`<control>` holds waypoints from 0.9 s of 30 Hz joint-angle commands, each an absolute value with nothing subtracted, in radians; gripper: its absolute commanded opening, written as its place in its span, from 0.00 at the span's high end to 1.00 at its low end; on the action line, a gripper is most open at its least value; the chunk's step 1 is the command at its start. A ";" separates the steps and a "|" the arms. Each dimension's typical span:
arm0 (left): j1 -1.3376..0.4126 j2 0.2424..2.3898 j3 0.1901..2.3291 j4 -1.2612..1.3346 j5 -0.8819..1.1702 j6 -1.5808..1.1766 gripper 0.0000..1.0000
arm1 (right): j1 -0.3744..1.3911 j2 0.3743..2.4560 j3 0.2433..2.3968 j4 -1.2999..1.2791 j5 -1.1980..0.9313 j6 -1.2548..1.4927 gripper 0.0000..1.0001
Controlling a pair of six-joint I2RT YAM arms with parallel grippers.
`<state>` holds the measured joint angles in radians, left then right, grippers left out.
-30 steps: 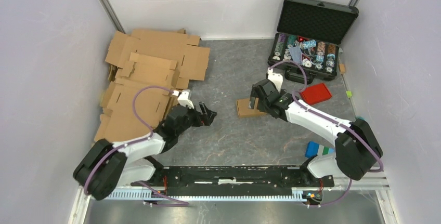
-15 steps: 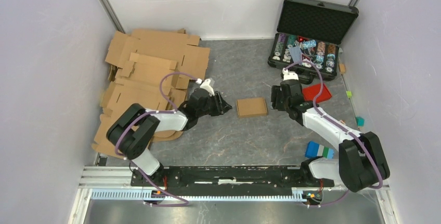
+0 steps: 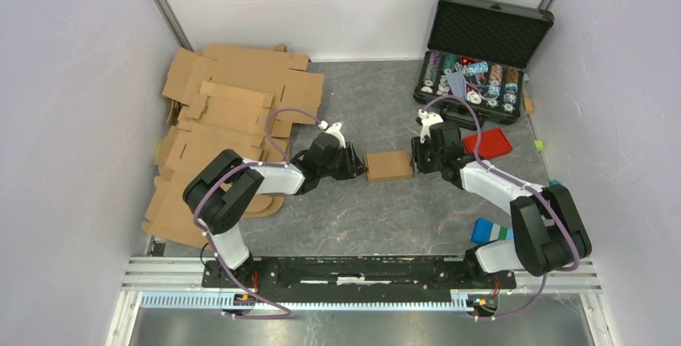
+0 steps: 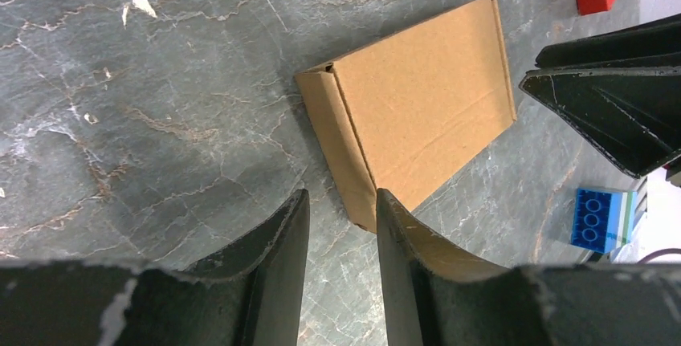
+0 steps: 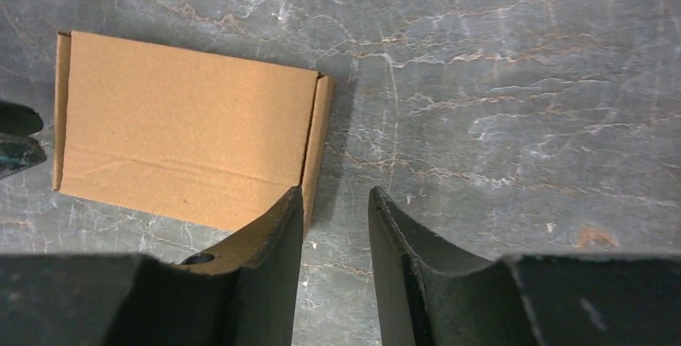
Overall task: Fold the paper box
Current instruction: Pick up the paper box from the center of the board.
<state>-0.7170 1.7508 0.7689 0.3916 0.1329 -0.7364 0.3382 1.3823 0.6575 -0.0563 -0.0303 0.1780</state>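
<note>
The paper box (image 3: 389,165) lies flat and closed on the grey floor between my two arms. My left gripper (image 3: 358,166) is at its left end and my right gripper (image 3: 416,158) at its right end. In the left wrist view the box (image 4: 417,113) lies just ahead of the left gripper (image 4: 339,201). One fingertip (image 4: 387,201) overlaps the box's near corner, and part of that corner shows with floor between the narrowly open jaws. In the right wrist view one fingertip (image 5: 289,201) of the right gripper (image 5: 333,195) overlaps the box's (image 5: 185,129) end wall. Its jaws are open on bare floor.
A pile of large cardboard sheets (image 3: 233,113) fills the back left. An open black case (image 3: 482,65) of chips stands at the back right, with a red lid (image 3: 488,145) in front of it. A blue block (image 3: 490,231) lies near the right arm's base.
The left arm has swung down and right to the box's left end. The right gripper drew back, then returned to the right end. Both jaws narrowed.
</note>
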 commanded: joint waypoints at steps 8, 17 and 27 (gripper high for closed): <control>-0.721 1.779 0.807 0.397 0.138 -0.685 0.58 | 0.335 1.465 0.672 -0.007 -0.100 0.147 0.69; -0.721 1.799 0.820 0.411 0.151 -0.669 0.64 | 0.336 1.503 0.691 -0.018 -0.120 0.143 0.82; -0.718 1.821 0.822 0.453 0.207 -0.660 0.64 | 0.334 1.544 0.706 -0.030 -0.247 0.170 1.00</control>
